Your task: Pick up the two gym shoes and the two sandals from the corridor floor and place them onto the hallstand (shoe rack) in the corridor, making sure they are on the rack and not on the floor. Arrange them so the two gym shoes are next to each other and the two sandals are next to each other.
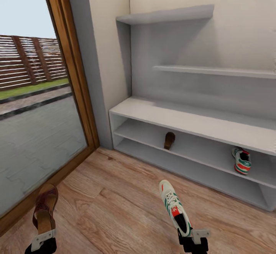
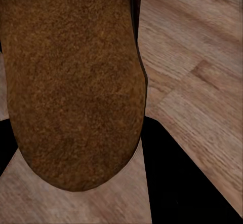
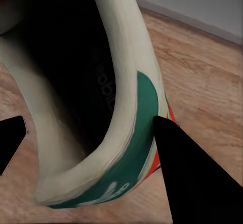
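Note:
My left gripper [image 1: 43, 238] is shut on the heel of a brown sandal [image 1: 45, 208], held over the corridor floor [image 1: 115, 208] at the bottom left. In the left wrist view its brown sole [image 2: 76, 82] lies between the dark fingers [image 2: 177, 183]. My right gripper [image 1: 193, 235] is shut on the heel of a white and green gym shoe [image 1: 174, 206], toe pointing toward the hallstand [image 1: 172, 118]. The right wrist view shows that heel [image 3: 129, 133] against one finger [image 3: 197, 178]. A second sandal [image 1: 169, 140] and a second gym shoe [image 1: 242, 161] rest in the upper shelf slot, well apart.
A tall glass door with a wooden frame [image 1: 78, 85] runs along the left, close to the left arm. Stepped grey wall shelves [image 1: 168, 15] rise above the hallstand's flat top. Open wood floor lies between the grippers and the rack.

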Motion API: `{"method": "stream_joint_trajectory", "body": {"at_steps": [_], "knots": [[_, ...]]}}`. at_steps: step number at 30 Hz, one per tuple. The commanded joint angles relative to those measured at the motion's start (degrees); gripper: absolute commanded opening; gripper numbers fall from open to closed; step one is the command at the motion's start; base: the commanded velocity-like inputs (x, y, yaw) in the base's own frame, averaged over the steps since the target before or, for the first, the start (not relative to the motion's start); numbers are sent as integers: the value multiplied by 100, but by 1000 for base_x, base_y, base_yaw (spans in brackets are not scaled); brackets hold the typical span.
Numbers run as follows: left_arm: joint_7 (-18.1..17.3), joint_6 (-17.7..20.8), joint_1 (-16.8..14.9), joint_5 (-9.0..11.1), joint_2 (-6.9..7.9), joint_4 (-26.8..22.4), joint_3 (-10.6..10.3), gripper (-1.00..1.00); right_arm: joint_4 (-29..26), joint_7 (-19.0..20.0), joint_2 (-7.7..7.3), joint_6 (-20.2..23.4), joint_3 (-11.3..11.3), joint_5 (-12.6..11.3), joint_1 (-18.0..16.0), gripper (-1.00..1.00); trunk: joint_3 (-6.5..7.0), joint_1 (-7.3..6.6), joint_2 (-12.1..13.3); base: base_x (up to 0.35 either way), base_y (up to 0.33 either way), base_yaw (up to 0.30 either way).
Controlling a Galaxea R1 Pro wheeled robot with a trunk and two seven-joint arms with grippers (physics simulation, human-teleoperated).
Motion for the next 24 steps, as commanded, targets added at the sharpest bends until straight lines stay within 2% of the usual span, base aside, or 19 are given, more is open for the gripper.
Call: {"method": "stream_joint_trajectory", "body": {"at_steps": [1, 14, 24], "knots": [[-46, -14, -5, -25, -3, 6, 42, -100, 0, -49, -2, -12, 53, -29, -4, -100, -2, -1, -2, 0, 306, -254], [-46, -14, -5, -25, -3, 6, 40, -100, 0, -49, -3, -12, 53, -29, -4, -100, 26, -1, -2, 94, 273, -254], [-46, -14, -5, -25, -1, 0, 40, -100, 0, -49, -2, -12, 53, -29, -4, -100, 47, -1, -2, 16, 28, -254]]}}
